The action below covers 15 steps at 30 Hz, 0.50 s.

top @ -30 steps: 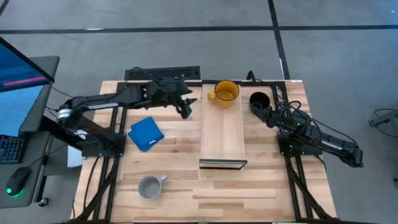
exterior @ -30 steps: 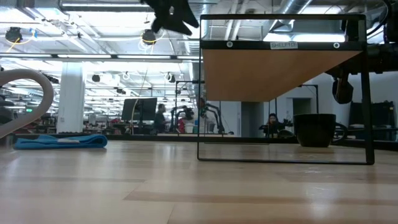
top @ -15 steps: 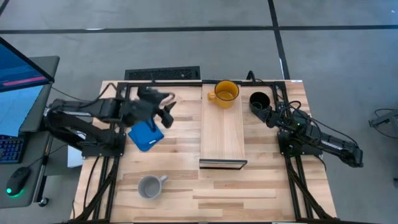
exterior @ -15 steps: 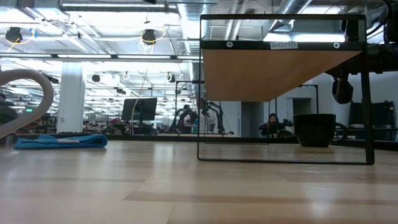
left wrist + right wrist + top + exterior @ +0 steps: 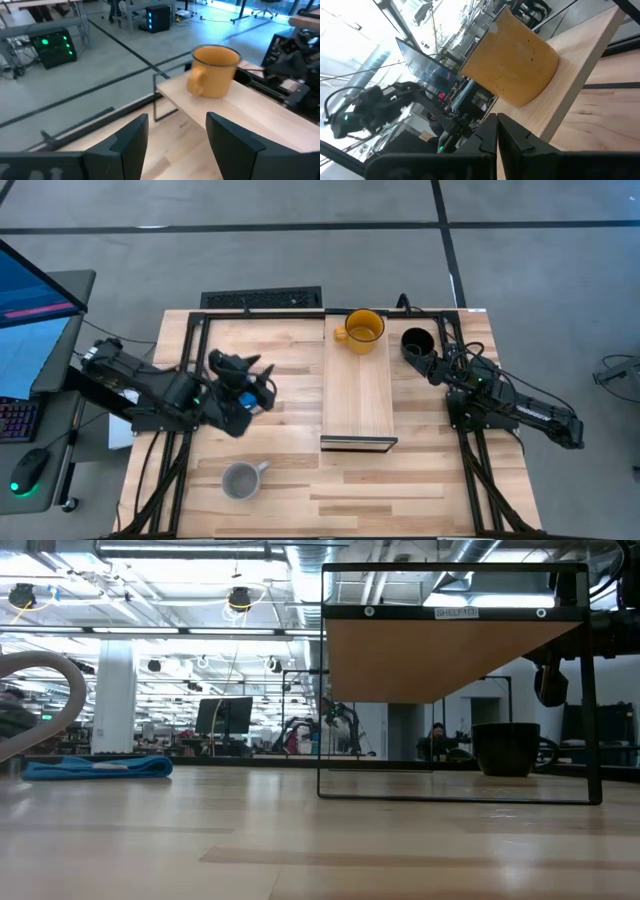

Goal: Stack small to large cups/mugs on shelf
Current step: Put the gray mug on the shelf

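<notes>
Yellow mug (image 5: 362, 330): upright on the shelf (image 5: 358, 395), at the shelf's far end, handle pointing toward the left arm's side; also seen in the left wrist view (image 5: 214, 70)
Shelf: long pale board raised on a dark frame, running from the desk's far edge toward its middle; in the low view its underside (image 5: 440, 655) hangs above the desk
Black mug (image 5: 417, 343): on the desk (image 5: 290, 480) just beside the shelf's far end, near the far right corner; upright in the low view (image 5: 506, 748)
Grey mug (image 5: 240, 479): on the desk near the near left corner, well apart from the shelf, handle toward the shelf's side
Left gripper (image 5: 262, 388): over the left half of the desk, above the blue square object (image 5: 235, 396); jaws spread, nothing between them
Right gripper (image 5: 432, 365): by the right edge, just beside the black mug; jaws pressed together, empty
</notes>
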{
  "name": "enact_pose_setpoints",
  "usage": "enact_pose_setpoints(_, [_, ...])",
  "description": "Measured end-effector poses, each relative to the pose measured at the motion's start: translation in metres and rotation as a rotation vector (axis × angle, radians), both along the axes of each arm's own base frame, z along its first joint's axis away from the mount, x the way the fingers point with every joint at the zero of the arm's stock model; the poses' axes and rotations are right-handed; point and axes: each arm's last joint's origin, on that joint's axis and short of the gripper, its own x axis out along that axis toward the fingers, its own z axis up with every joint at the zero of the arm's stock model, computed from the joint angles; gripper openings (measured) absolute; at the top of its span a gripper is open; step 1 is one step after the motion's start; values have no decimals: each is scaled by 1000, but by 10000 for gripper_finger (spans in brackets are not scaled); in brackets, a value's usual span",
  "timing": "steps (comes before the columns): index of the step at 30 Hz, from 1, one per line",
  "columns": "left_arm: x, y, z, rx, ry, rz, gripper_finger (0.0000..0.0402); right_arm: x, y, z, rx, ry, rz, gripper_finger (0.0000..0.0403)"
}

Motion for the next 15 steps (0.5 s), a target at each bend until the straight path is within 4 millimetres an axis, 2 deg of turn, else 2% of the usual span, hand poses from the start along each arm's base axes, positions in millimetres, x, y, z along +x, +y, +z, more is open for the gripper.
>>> enact_pose_setpoints(5, [18,-19,-21,-17,34,-26,190,0,0,0,0,1,0,33])
enact_pose_setpoints(9, [25,-33,-35,-81,147,-130,190,0,0,0,2,4,0,33])
enact_pose_setpoints(15, [24,-47,-44,-389,326,-363,190,0,0,0,3,3,2,33])
